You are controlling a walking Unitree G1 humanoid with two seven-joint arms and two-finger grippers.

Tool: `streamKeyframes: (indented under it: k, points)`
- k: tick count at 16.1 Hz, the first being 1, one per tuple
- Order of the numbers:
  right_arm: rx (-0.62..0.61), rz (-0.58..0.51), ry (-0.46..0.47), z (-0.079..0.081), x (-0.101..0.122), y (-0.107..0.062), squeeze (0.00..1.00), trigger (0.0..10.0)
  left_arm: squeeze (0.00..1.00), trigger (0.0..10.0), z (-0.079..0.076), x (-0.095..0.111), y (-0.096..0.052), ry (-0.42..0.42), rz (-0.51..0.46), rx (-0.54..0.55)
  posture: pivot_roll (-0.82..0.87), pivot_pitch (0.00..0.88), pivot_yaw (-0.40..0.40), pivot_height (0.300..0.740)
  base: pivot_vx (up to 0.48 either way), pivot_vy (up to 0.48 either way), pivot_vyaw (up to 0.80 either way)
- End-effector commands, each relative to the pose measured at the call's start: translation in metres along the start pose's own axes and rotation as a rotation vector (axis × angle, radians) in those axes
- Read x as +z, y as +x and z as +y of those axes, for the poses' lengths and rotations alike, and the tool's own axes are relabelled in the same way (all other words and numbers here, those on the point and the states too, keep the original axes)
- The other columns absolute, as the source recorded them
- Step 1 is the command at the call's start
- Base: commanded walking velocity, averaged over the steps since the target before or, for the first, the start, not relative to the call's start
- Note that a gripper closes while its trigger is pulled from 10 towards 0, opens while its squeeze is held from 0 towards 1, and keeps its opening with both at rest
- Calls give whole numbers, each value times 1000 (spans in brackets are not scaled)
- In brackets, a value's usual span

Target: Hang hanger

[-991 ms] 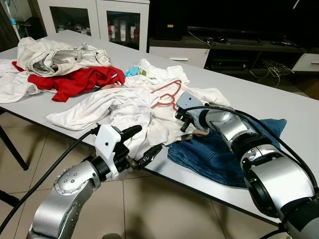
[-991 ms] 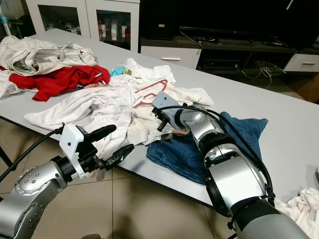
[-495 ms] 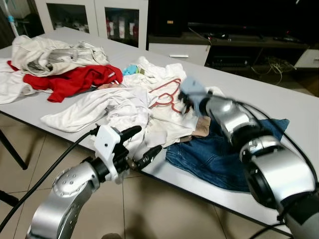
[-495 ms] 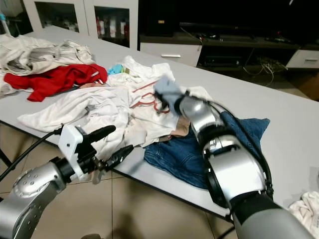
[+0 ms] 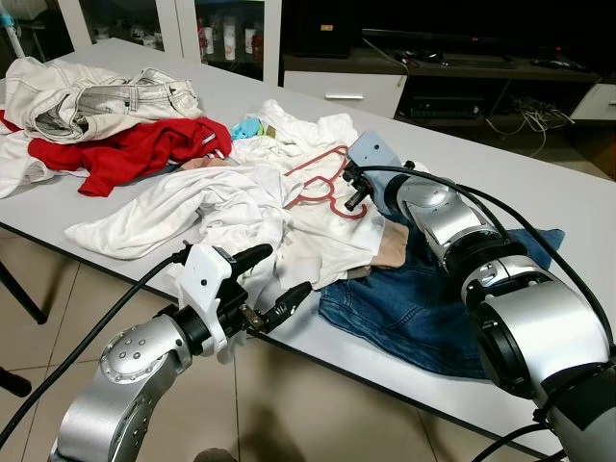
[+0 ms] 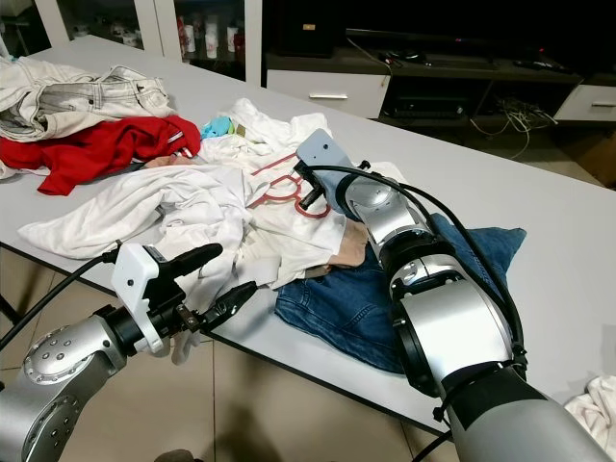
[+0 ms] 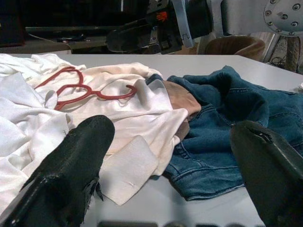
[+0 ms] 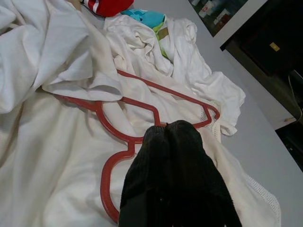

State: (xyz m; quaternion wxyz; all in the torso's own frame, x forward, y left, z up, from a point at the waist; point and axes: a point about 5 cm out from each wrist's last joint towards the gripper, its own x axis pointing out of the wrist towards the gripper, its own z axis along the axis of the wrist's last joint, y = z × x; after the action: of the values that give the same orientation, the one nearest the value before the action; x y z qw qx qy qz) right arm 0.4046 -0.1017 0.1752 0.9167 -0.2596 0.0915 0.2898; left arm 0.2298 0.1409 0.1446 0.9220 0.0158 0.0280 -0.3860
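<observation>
- We count 1 red hanger (image 5: 322,180), flat on white clothes (image 5: 231,207) mid-table (image 5: 539,197); 1 jeans (image 5: 423,308) alongside.
- Hanger's long axis runs across the table, hook (image 8: 111,189) toward the near edge; part tucked under cloth.
- Right gripper (image 5: 354,197) clenched, empty, over hook.
- Left gripper (image 5: 274,284) spread, off table edge.

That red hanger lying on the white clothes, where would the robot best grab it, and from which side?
Probably at the neck, just below the hook. The red hanger lies flat on the white shirt, one shoulder tucked under a cloth fold, but its neck and hook lie bare. So come from above, where the right gripper hovers, fingers either side of the thin rod.
</observation>
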Motion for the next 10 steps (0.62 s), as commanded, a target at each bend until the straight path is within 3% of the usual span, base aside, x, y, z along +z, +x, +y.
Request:
streamKeyframes:
  k: [1,9,10]
  points:
    - [-18,0,13,-4,0,-2,0,10000,0,10000,-2,4,0,3,-10,-13,173,0,-114,740,0,0,0]
    - [-18,0,13,-4,0,-2,0,10000,0,10000,-2,4,0,3,-10,-13,173,0,-114,740,0,0,0]
    - [-37,31,34,4,4,5,0,10000,0,10000,-13,6,-16,-13,11,15,305,125,-150,740,0,0,0]
